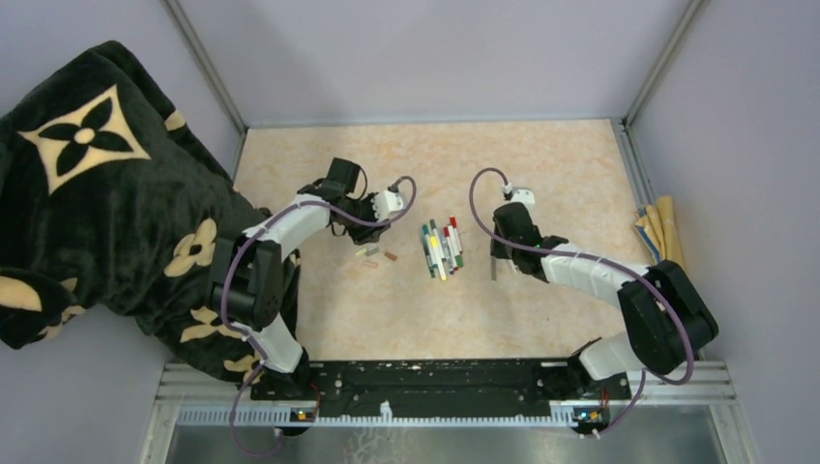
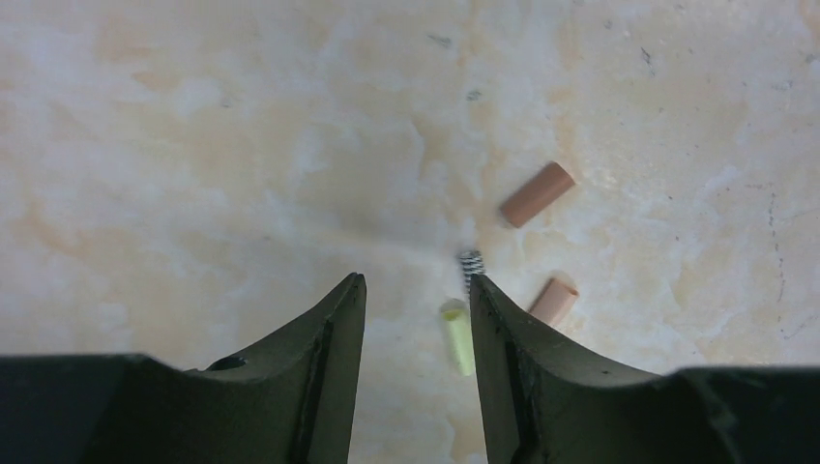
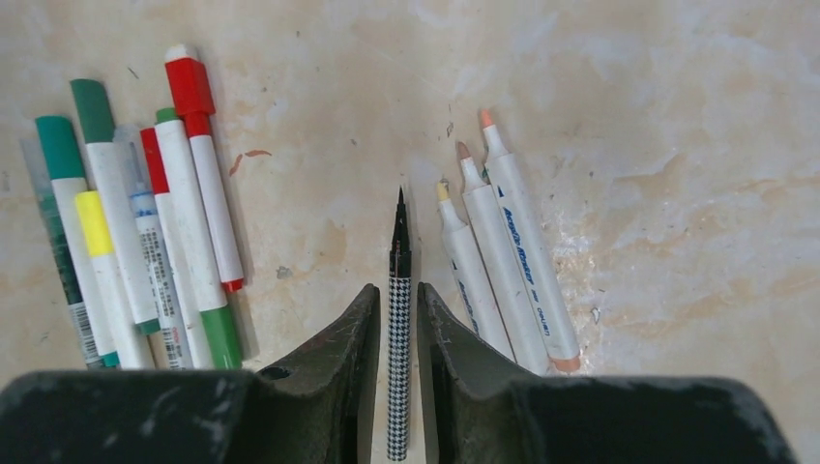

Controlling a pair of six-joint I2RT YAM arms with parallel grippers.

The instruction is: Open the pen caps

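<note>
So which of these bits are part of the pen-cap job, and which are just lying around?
Job: capped pens, uncapped pens, houndstooth pen under the right gripper, loose caps.
Lying about: flowered black blanket, tan bundle at the far right.

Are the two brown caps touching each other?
Apart. Left wrist view shows bare table between the upper brown cap and the lower brown cap.
</note>
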